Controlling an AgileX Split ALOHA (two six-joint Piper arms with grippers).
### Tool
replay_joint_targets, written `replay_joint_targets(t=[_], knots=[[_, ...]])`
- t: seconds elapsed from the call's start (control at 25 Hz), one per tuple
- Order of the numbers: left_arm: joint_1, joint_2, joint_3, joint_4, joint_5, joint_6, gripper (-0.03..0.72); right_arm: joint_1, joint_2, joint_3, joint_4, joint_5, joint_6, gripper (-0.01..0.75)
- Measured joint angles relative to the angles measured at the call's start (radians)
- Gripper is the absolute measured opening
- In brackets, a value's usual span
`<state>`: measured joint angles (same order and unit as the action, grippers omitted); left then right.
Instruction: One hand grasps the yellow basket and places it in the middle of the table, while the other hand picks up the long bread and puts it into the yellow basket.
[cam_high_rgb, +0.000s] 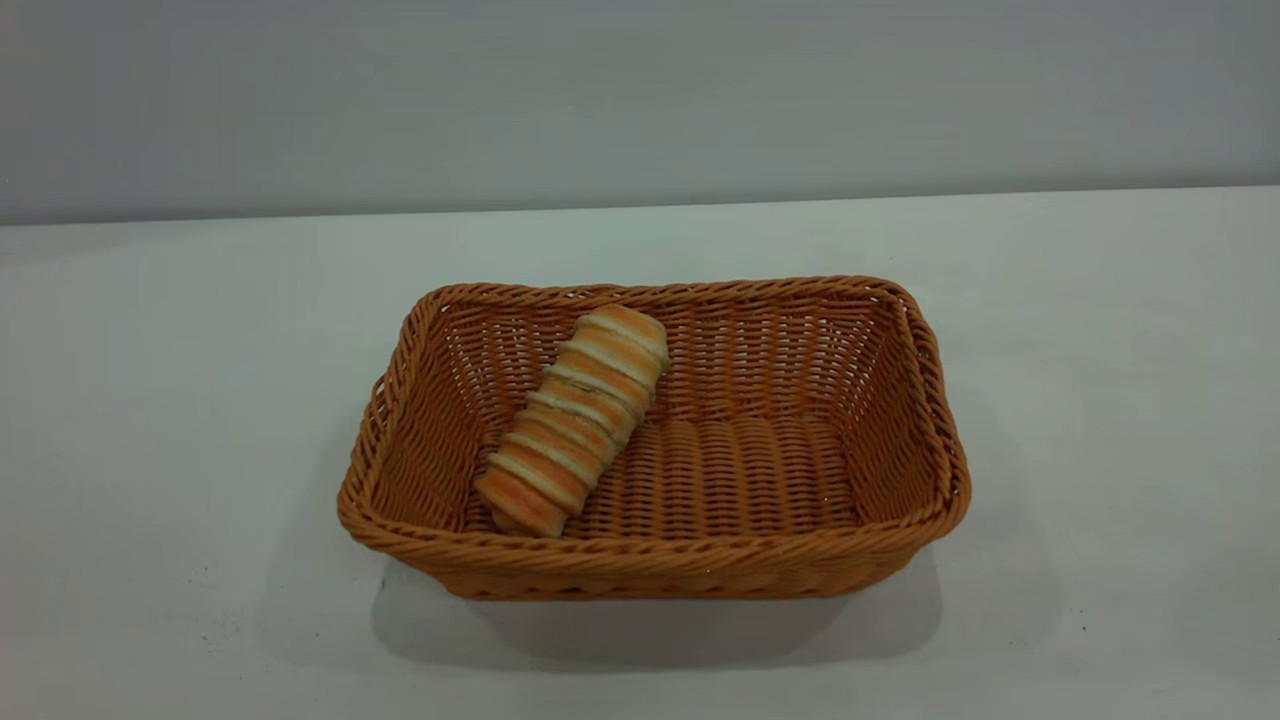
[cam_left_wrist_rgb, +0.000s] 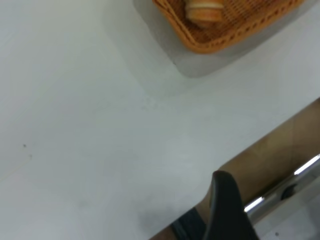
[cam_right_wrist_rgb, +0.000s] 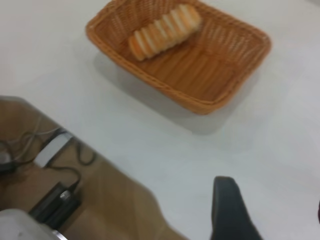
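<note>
The orange-brown basket (cam_high_rgb: 650, 562) stands on the white table (cam_high_rgb: 180, 400), about in the middle. The long bread (cam_high_rgb: 575, 420) lies slanted inside its left half, one end leaning on the far wall. Neither gripper shows in the exterior view. My left gripper (cam_left_wrist_rgb: 272, 200) hangs past the table's edge, far from the basket (cam_left_wrist_rgb: 235, 37) and the bread (cam_left_wrist_rgb: 204, 11). Only one black finger (cam_left_wrist_rgb: 225, 210) shows, with a wide empty gap beside it. My right gripper (cam_right_wrist_rgb: 272, 202) is open and empty above the table near its edge, well apart from the basket (cam_right_wrist_rgb: 150, 80) and bread (cam_right_wrist_rgb: 165, 31).
A grey wall runs behind the table. The left wrist view shows the table's edge, brown floor and a metal rail (cam_left_wrist_rgb: 280, 192) below. The right wrist view shows brown floor with cables and a black box (cam_right_wrist_rgb: 55, 200) beyond the table's edge.
</note>
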<state>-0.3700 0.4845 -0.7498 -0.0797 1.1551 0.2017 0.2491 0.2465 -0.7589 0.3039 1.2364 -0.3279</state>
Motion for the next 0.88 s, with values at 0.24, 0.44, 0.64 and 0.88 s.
replay_joint_targets(t=[0.24, 0.44, 0.64, 0.88], knots=[[0.0, -0.312, 0.205, 0.006, 0.005, -0.017, 0.506, 0.0, -0.086, 0.08, -0.05, -0.016, 0.052, 0.463], [0.0, -0.472, 0.257, 0.031, -0.009, -0.04, 0.505, 0.0, -0.098, 0.148, -0.072, -0.021, 0.069, 0.463], [0.0, -0.504, 0.257, 0.07, -0.013, -0.105, 0.505, 0.0, -0.098, 0.196, -0.097, -0.042, 0.073, 0.463], [0.0, -0.507, 0.258, 0.073, -0.015, -0.122, 0.505, 0.0, -0.114, 0.276, -0.153, -0.081, 0.094, 0.463]])
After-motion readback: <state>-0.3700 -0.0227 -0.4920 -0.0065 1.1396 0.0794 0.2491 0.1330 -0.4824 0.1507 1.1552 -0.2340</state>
